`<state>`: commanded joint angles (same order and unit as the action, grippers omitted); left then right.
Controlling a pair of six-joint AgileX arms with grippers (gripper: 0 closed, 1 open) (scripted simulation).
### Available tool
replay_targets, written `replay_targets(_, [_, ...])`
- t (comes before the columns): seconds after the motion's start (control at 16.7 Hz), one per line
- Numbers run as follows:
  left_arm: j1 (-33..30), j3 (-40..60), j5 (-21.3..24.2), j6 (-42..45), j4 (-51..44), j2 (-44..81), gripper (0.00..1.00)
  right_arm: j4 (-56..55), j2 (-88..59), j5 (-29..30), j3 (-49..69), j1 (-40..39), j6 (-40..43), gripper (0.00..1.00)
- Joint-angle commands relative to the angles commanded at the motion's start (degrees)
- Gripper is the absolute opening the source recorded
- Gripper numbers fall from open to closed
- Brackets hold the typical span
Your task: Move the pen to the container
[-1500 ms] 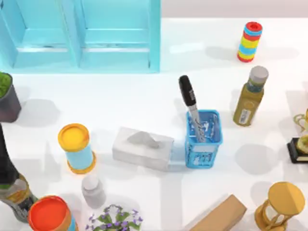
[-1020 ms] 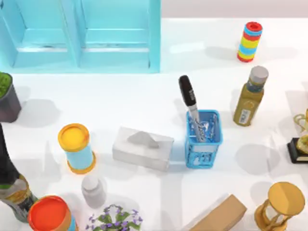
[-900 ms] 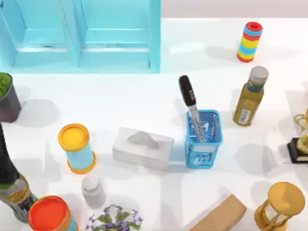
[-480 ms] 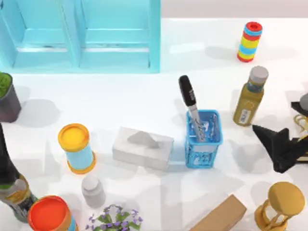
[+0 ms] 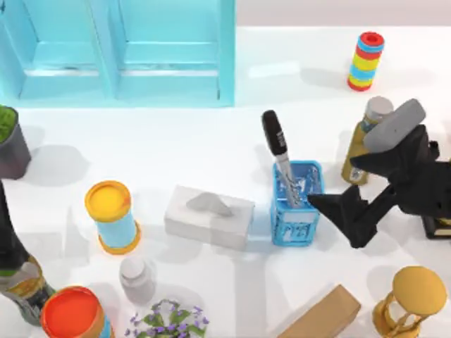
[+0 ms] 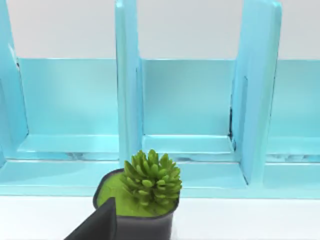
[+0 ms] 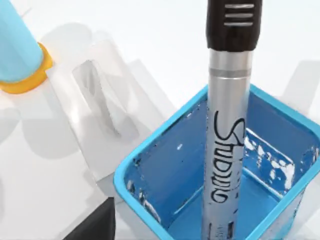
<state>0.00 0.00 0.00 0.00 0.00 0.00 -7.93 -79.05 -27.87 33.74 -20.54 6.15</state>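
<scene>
The pen [image 5: 277, 152], black cap up and grey-white barrel down, stands leaning in the blue basket [image 5: 297, 227] near the table's middle. The right wrist view looks down at the pen [image 7: 227, 125] inside the basket [image 7: 150, 167]. My right gripper [image 5: 330, 182] is open just right of the basket, one finger low beside its right wall, the other higher up; it holds nothing. One right fingertip [image 7: 95, 225] shows in the wrist view. My left arm is parked facing a potted succulent [image 6: 150, 177]; its one visible finger [image 6: 97, 227] sits far off centre.
An olive bottle [image 5: 363, 144] stands behind my right gripper, a trophy [image 5: 437, 225] and a wooden hourglass [image 5: 412, 299] to its right. A tissue box [image 5: 209, 217] lies left of the basket. A turquoise shelf [image 5: 120, 53] fills the back left; a cardboard box [image 5: 320, 317] lies in front.
My right arm has come in from the table's right edge and moved left to the basket's right side. The pen and the basket have not moved.
</scene>
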Motion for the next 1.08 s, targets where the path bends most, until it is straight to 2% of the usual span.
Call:
replay_targets(0.54, [0.0, 0.0, 0.0, 0.0, 0.0, 0.0, 1.0, -1.54, -2.19, 0.01, 0.84, -0.2, -0.15, 1.0])
replay_targets(1.08, [0.0, 0.0, 0.0, 0.0, 0.0, 0.0, 1.0, -15.59, -22.18, 5.87, 8.68, -7.66, -4.91, 1.0])
